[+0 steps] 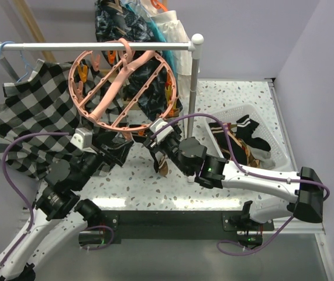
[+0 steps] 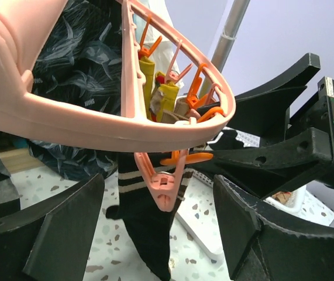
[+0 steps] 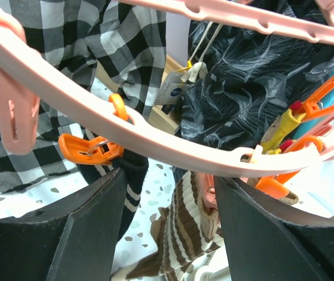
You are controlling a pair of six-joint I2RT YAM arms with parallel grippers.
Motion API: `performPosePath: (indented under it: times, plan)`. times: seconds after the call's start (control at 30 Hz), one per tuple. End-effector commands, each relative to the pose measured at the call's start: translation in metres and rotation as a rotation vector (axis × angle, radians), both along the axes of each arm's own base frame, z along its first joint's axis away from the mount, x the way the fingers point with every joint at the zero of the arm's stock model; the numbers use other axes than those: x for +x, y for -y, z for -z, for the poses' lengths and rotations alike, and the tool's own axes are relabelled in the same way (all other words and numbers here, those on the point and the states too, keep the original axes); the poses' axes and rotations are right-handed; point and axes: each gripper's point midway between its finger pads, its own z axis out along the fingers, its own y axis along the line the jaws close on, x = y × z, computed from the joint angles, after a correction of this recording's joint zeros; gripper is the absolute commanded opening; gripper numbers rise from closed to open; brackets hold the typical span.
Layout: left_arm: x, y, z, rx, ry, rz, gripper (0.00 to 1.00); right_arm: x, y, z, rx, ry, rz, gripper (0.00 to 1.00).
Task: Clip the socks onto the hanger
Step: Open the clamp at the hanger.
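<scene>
Hanger (image 1: 123,88) is hanging from the white rail (image 1: 96,44), keeping its clips dangling within reach. Left pincer (image 2: 158,219) is standing released around an empty pink clip in front of a black striped sock (image 2: 146,246). Right pincer (image 3: 172,228), likewise released, is flanking a brown striped sock (image 3: 181,234) under the near rim. More socks (image 1: 245,137) are lying in the white basket (image 1: 237,109), bunched together. Bare tabletop (image 1: 149,187) below is leaving withdrawal room.

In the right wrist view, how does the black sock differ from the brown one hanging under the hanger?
Pattern: the black sock is plain with a few thin cream bands, while the brown sock has cream stripes all over.
Texture: the brown sock looks ribbed, the black sock smoother.
Clip: the black sock's top sits beside an orange clip, the brown sock's top under a pink clip.
Both hang below the hanger ring.
</scene>
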Motion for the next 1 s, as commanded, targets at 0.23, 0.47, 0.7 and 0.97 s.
performPosePath:
  times: [0.23,0.47,0.7,0.97]
  plan:
    - [0.006,0.009,-0.032,-0.100,0.108,0.023,0.76,-0.004,0.007,-0.034,0.100,0.021,-0.018,0.65]
    - [0.008,0.014,-0.034,-0.113,0.097,0.034,0.70,-0.005,0.005,-0.032,0.092,0.020,-0.024,0.65]
    - [0.008,0.015,-0.036,-0.139,0.100,0.042,0.52,-0.005,0.005,-0.030,0.083,0.019,-0.029,0.65]
    - [0.008,0.017,-0.034,-0.140,0.078,0.053,0.28,-0.005,0.008,-0.030,0.077,0.021,-0.019,0.65]
